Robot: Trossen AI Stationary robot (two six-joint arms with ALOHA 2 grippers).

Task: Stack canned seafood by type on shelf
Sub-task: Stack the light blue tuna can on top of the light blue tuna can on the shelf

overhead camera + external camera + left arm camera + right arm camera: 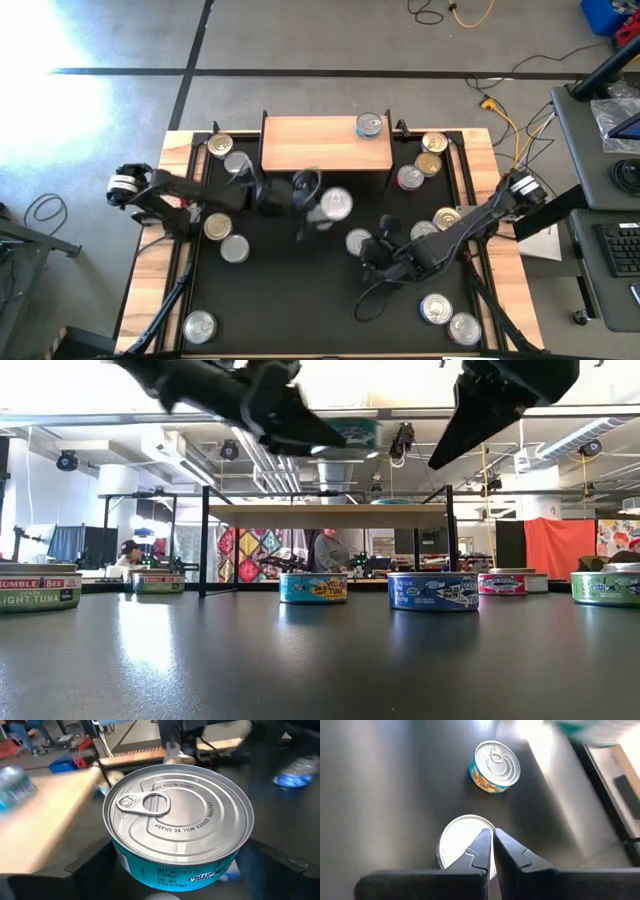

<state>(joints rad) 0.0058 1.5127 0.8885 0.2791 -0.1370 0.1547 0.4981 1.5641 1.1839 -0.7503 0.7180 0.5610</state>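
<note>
black matting covers the table, tins scattered around the shelf [326, 143] at twelve o'clock. just below its front edge the left gripper [325, 205] holds a teal-banded can [178, 825] aloft, clamped by its sidewall. it looks rigid, fairly light, with slick metal, so the side grip seems sound. the right gripper [491, 851], fingers nearly closed and empty, hovers over a silver-lidded tin [462, 846] at five o'clock.
</note>
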